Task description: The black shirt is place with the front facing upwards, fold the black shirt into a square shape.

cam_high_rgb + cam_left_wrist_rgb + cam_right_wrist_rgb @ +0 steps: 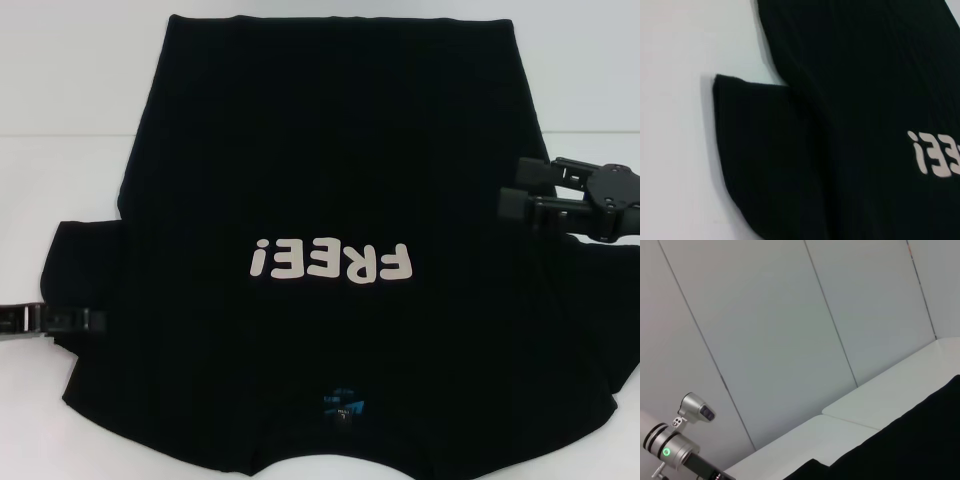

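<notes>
Head view, shirt: we see the black shirt (330, 200) spread flat on the white table (60, 180), filling the middle of the frame, its "FREE!" lettering (332, 263) upside down at centre and the blue neck label (345, 405) at lower centre; no fold is made yet.
Head view, left gripper: the left gripper (95, 320) sits low at the left edge, its tip at the sleeve's border; it is not gripping cloth, but we cannot tell whether its fingers are spread or closed.
Head view, right gripper: the right gripper (515, 190) hangs at the right edge above the shirt's side, its two fingers parted and holding nothing.
Left wrist view: the sleeve (765, 160) lies flat at lower left, the shirt body fills the right, part of the lettering shows at the right edge.
Right wrist view: mostly grey wall panels (790, 330); the shirt edge crosses the lower right, and the other arm's housing (675, 445) shows at lower left.
Risk: we judge that a grip on only one cloth layer, or uneven lifting by the two arms, would skew the fold or bunch the cloth.
</notes>
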Robot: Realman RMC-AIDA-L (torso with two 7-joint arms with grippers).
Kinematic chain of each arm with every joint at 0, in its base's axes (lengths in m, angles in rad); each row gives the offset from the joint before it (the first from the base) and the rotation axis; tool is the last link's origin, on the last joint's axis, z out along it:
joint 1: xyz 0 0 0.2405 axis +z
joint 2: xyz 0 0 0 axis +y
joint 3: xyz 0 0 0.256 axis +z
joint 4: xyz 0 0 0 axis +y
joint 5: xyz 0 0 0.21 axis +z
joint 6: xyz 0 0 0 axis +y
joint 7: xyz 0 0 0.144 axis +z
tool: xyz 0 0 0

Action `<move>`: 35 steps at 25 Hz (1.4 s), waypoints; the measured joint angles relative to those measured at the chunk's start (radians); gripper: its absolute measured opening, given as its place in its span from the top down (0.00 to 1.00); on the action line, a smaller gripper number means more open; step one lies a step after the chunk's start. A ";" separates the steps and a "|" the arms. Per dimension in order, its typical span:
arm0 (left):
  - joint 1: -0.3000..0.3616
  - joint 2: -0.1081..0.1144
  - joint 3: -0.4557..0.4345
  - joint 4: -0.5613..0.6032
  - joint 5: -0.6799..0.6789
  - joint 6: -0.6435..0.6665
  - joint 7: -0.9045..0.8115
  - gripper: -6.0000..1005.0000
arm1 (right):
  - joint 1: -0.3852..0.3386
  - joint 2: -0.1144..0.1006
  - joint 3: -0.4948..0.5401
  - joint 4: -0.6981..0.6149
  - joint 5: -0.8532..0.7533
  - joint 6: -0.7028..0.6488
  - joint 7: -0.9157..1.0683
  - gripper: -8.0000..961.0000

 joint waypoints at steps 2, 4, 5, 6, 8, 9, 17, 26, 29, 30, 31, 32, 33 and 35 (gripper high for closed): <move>-0.002 0.000 0.001 0.000 0.000 -0.017 -0.003 0.12 | 0.000 0.000 0.000 0.000 0.000 0.000 0.000 0.07; -0.004 0.000 0.008 0.000 0.000 -0.029 -0.007 0.16 | 0.000 0.000 0.000 0.000 0.001 0.000 0.000 0.07; -0.004 0.000 0.013 0.000 0.000 -0.031 -0.008 0.20 | -0.001 0.000 0.000 0.000 0.001 0.000 0.000 0.07; -0.005 0.000 0.019 0.000 0.000 -0.032 -0.009 0.24 | -0.002 0.000 0.000 0.000 0.001 0.000 0.000 0.07; -0.006 0.000 0.031 0.000 0.000 -0.032 -0.011 0.31 | -0.002 0.000 0.000 0.000 0.001 0.000 -0.001 0.07; -0.006 0.000 0.035 0.000 0.000 -0.032 -0.012 0.36 | -0.002 0.000 0.000 0.000 0.001 0.000 -0.002 0.07; -0.007 0.000 0.036 0.007 0.000 -0.036 -0.013 0.64 | -0.003 0.000 0.000 0.000 0.001 0.000 -0.003 0.07; -0.015 0.007 0.038 0.008 0.000 -0.081 -0.013 0.93 | -0.003 0.001 0.003 0.005 0.008 0.009 -0.009 0.07; -0.017 0.009 0.039 0.008 0.000 -0.110 -0.013 0.98 | -0.003 0.007 0.003 0.004 0.017 0.009 -0.010 0.07; -0.018 0.010 0.039 0.009 0.000 -0.119 -0.013 0.99 | -0.003 0.008 0.003 0.004 0.019 0.009 -0.010 0.07; -0.018 0.011 0.039 0.010 0.001 -0.130 -0.013 0.99 | -0.003 0.009 0.003 0.004 0.020 0.010 -0.010 0.07; -0.018 0.011 0.039 0.010 0.001 -0.142 -0.013 0.99 | -0.003 0.010 0.003 0.005 0.022 0.010 -0.010 0.07; -0.018 0.013 0.039 0.011 0.002 -0.156 -0.013 0.99 | -0.003 0.011 0.003 0.006 0.023 0.010 -0.010 0.07; -0.018 0.016 0.037 0.012 0.002 -0.177 -0.013 0.99 | -0.005 0.013 0.003 0.007 0.025 0.010 -0.010 0.07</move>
